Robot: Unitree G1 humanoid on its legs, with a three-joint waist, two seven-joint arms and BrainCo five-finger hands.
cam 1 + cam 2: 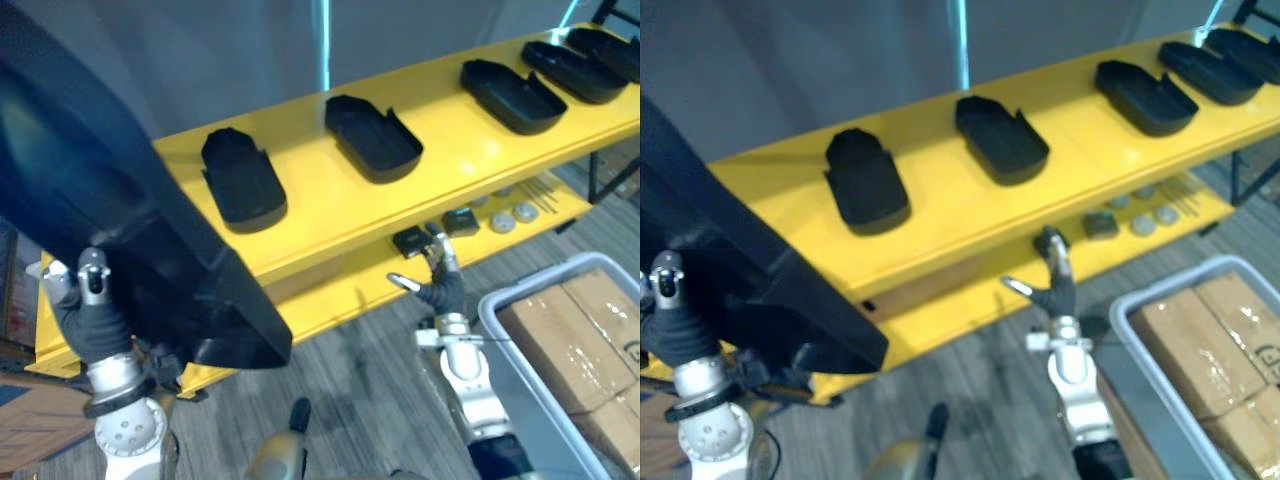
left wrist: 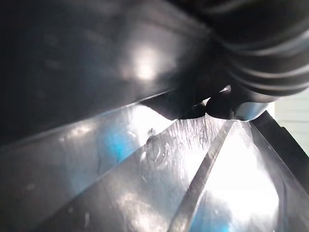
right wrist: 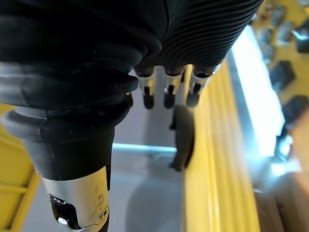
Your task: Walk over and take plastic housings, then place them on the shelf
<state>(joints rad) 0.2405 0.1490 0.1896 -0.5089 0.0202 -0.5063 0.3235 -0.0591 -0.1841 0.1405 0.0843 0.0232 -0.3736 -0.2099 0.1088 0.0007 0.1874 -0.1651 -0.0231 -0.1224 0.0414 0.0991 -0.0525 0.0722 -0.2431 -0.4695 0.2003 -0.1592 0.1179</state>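
Left eye view: big housing (image 1: 120,200) sits against your left hand (image 1: 95,320), above it; cannot tell grip. Right wrist view adds: your right hand (image 3: 203,34) straight-fingered, empty, shelf (image 3: 212,159) edge just beside it.

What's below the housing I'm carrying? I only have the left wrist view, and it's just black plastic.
Observer: The carried housing is raised at the left end of the yellow shelf.
Operator: Room to set it down?
Observer: Bare yellow shows between it and the nearest placed housing; others line up to that one's right.
Operator: And my right hand?
Observer: The right hand is empty, fingers straight, in front of the shelf's lower level.
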